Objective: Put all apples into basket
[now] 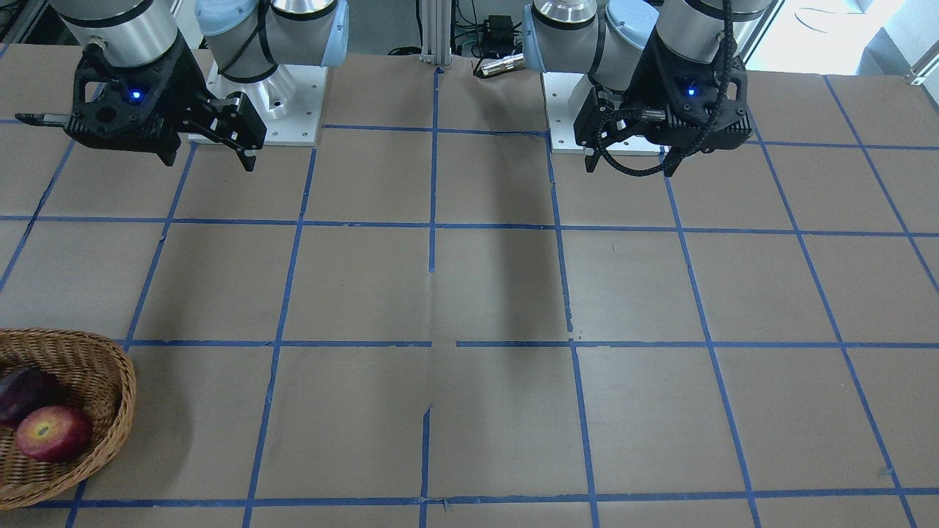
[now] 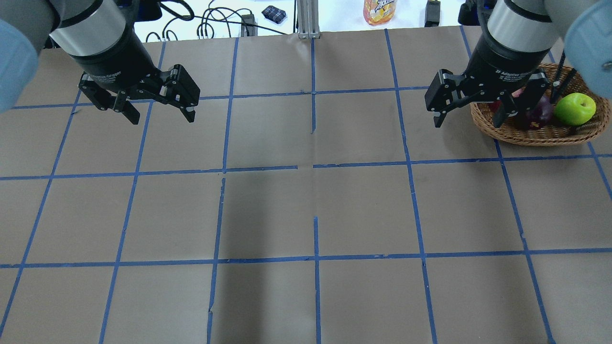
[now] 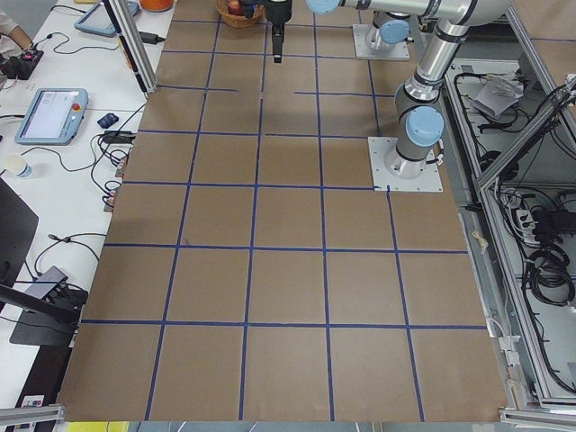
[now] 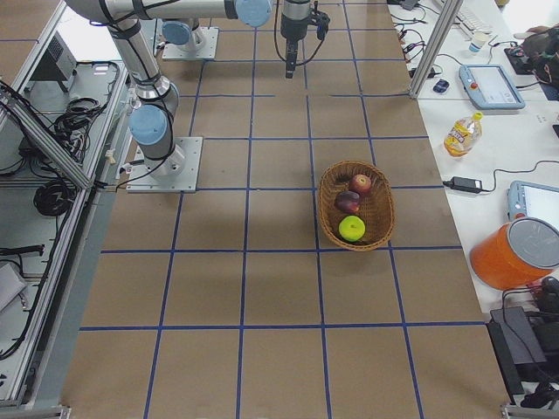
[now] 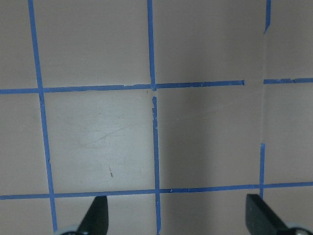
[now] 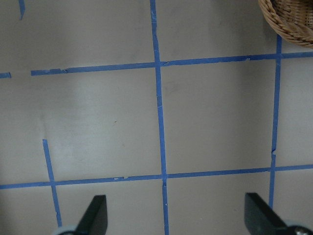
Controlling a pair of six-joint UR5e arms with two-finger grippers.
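The basket (image 2: pixel 540 137) stands at the table's far right in the overhead view and holds all three apples. The lime-green apple (image 2: pixel 575 109) and the maroon apple (image 2: pixel 539 114) lie side by side, the red one mostly behind my right gripper (image 2: pixel 468 123). The front view shows the basket (image 1: pixel 110 352) with the red apple (image 1: pixel 53 433) and the maroon apple (image 1: pixel 26 392). In the right side view, red apple (image 4: pixel 361 183), maroon apple (image 4: pixel 348 202) and green apple (image 4: pixel 352 229) sit in a row. Both grippers hang high over the table, open and empty; the left gripper (image 2: pixel 162 118) is over the far left.
Brown table paper with a grid of blue tape (image 2: pixel 313 165) covers the table. A juice bottle (image 2: pixel 380 10), cables and tablets lie on the white bench beyond the far edge. The basket's rim (image 6: pixel 288 19) shows in the right wrist view's upper right corner.
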